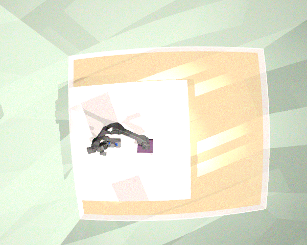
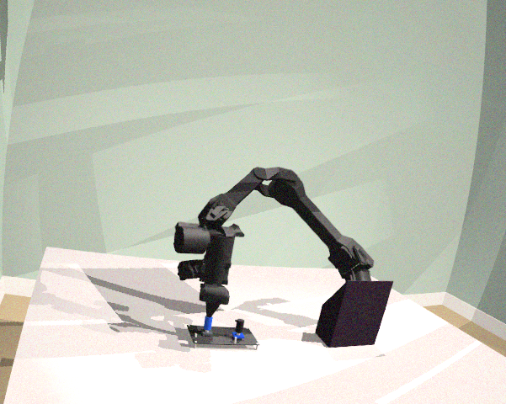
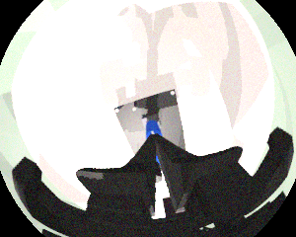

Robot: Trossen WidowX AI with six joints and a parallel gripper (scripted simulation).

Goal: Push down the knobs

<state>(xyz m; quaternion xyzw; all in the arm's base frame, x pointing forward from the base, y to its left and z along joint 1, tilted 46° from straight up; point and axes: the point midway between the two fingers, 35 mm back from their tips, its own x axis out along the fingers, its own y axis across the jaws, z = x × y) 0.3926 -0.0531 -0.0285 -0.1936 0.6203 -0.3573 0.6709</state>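
Note:
The circuit board stands on short legs on the table. A tall blue knob stands upright over a grey potentiometer at the board's far-left part in the exterior view; any gap beneath it is too small to tell. A black knob stands over a blue potentiometer nearer the arm's base; its seating cannot be told. My gripper is shut and empty, pointing down, its tips at the blue knob's top and hiding part of it in the wrist view.
The arm's dark base block stands on the table, to the right of the board. The arm arches over from it. Shadows fall across the table behind and left of the board.

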